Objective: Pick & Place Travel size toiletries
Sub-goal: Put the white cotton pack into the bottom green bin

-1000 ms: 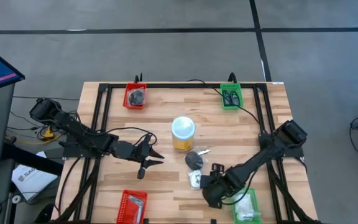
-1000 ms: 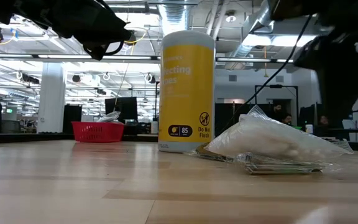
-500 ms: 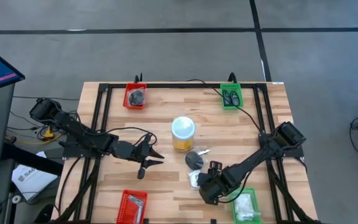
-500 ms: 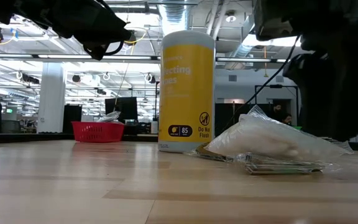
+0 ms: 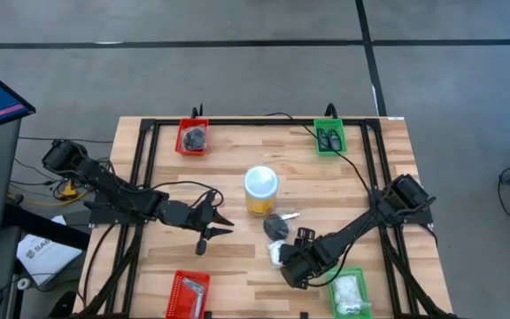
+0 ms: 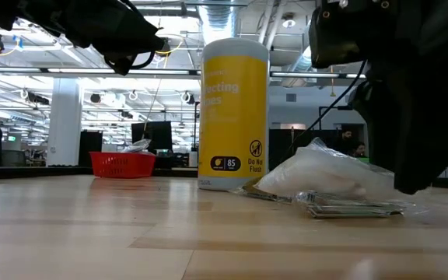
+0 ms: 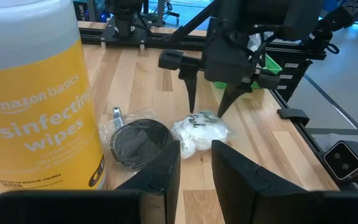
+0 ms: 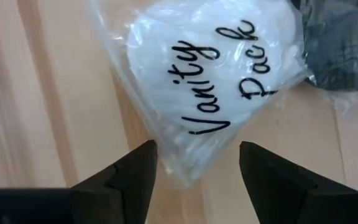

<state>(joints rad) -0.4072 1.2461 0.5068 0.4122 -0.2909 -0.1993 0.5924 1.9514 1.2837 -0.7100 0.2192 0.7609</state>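
Just in front of the tall yellow wipes canister with a pale lid, the right gripper hangs with fingers spread directly over the clear "Vanity Pack" packet of white contents, beside a black round piece, while the left gripper, fingers narrowly parted and empty, waits well to the canister's left.

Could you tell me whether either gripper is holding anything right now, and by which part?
Nothing is held. The right gripper hangs open above the clear packet; the left gripper waits empty.

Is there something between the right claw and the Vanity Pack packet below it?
Nothing visible. The right claw hangs open right above the Vanity Pack packet, its fingers apart over the packet's edge. The black round piece lies beside the packet, not under the claw.
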